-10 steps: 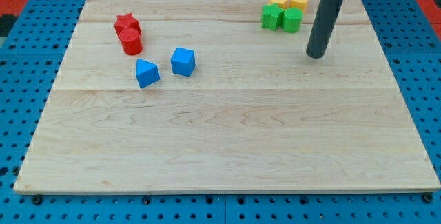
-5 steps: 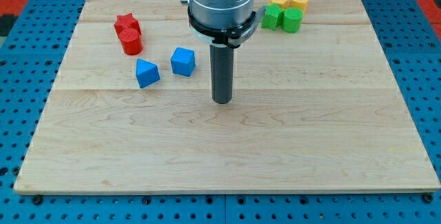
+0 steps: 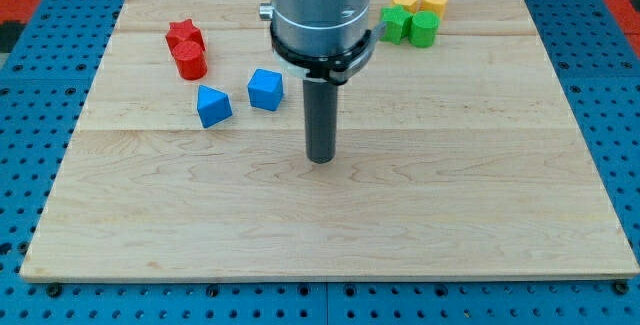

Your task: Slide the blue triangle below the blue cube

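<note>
Camera view. A pale wooden board (image 3: 330, 215) lies on a blue perforated table (image 3: 30, 85). My tip (image 3: 320, 159) rests on the board near its middle, touching no block; the arm carries only this dark rod, so no pincer shows and nothing is pinched.

The blue triangle (image 3: 213, 105) sits in the board's upper left part, well to the view's left of my tip and slightly higher. The blue cube (image 3: 265, 89) stands just beside it, toward the view's right and a little toward the view's top, with a narrow gap between the two. The cube lies between the triangle and my rod.

Farther toward the view's upper left, a red star (image 3: 184, 35) touches a red cylinder (image 3: 189, 61). Near the view's top right, two yellow blocks (image 3: 419, 1) and two green blocks (image 3: 409, 27) form a tight cluster, their exact shapes unclear.
</note>
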